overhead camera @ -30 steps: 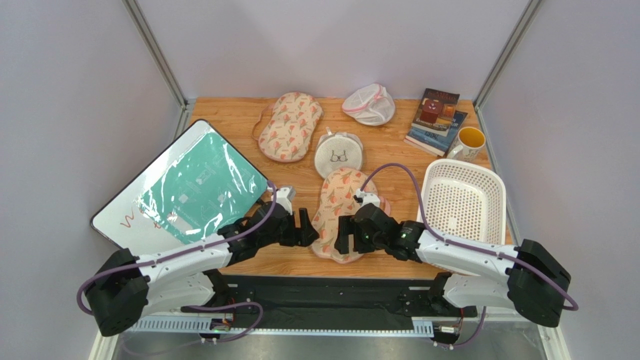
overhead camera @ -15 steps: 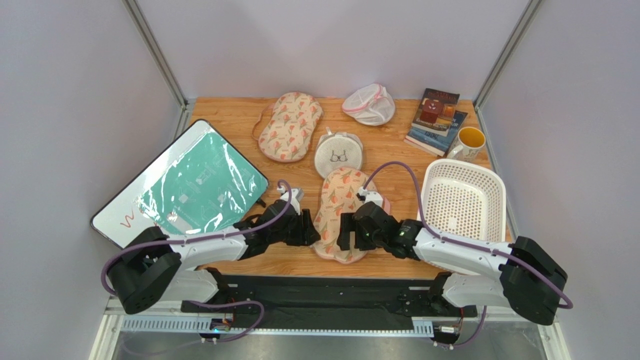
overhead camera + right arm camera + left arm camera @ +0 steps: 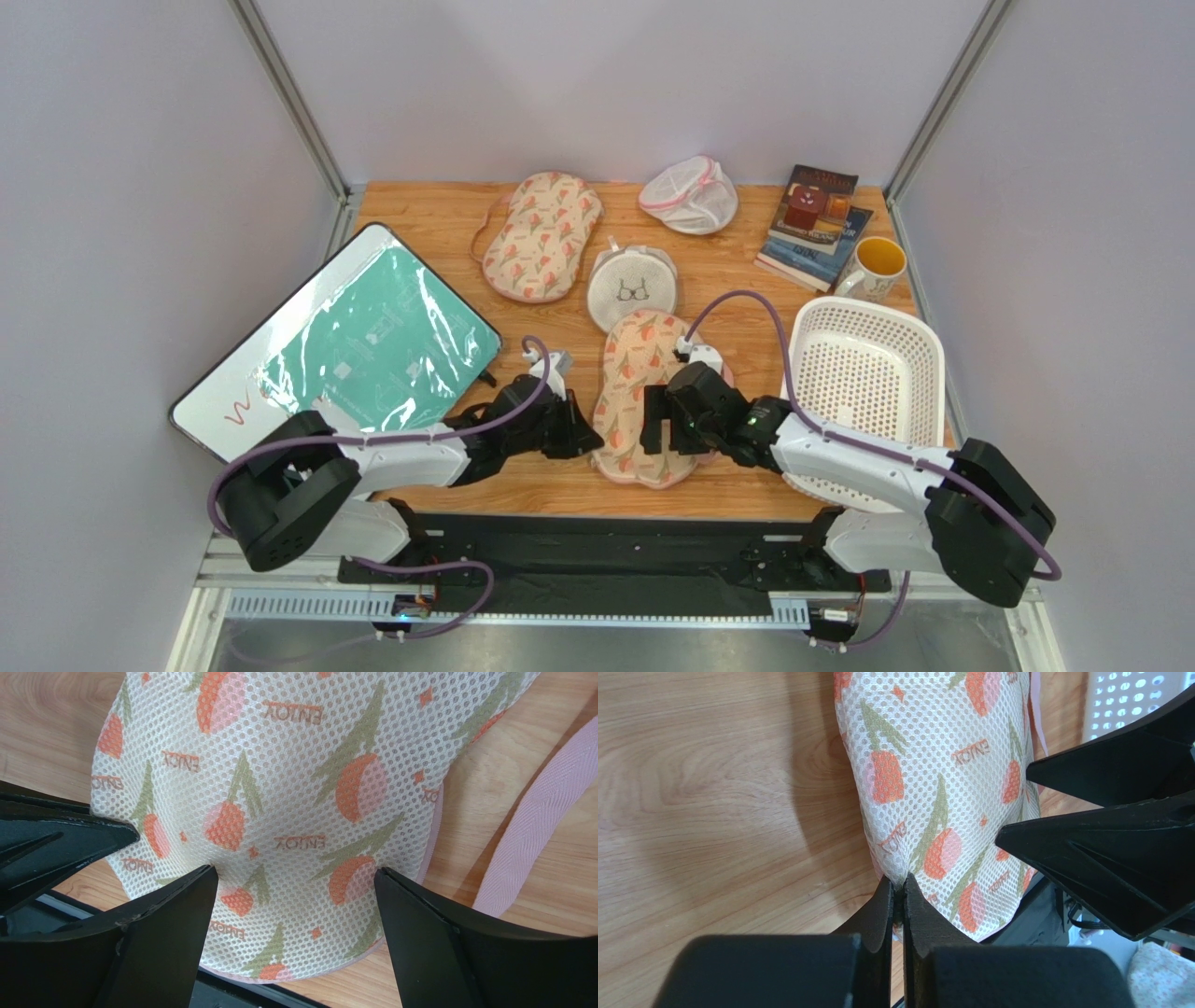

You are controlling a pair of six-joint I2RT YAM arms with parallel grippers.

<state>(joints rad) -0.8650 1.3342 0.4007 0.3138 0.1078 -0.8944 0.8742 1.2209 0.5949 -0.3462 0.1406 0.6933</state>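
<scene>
Jaws on the left gripper (image 3: 898, 885) are clenched on the left edge of the tulip-print mesh pouch (image 3: 638, 392), and the netting puckers up where the tips meet. The right gripper (image 3: 295, 903) has its jaws spread wide, one finger on either side of the pouch's near end; I cannot tell whether they touch the mesh. The pouch lies lengthwise on the table (image 3: 421, 224), near its front edge and about midway across, between the two grippers. A pink strap (image 3: 533, 819) runs along its right side. A white basket (image 3: 859, 378) sits just to the right. A round white pouch (image 3: 631, 287) lies just beyond its far end, with a second printed pouch (image 3: 544, 235) farther off to the left. A white mesh bag (image 3: 690, 193), some books (image 3: 814, 224) and a yellow mug (image 3: 873, 266) line the far side. A white board (image 3: 358, 350) with a green sheet lies on the left.
</scene>
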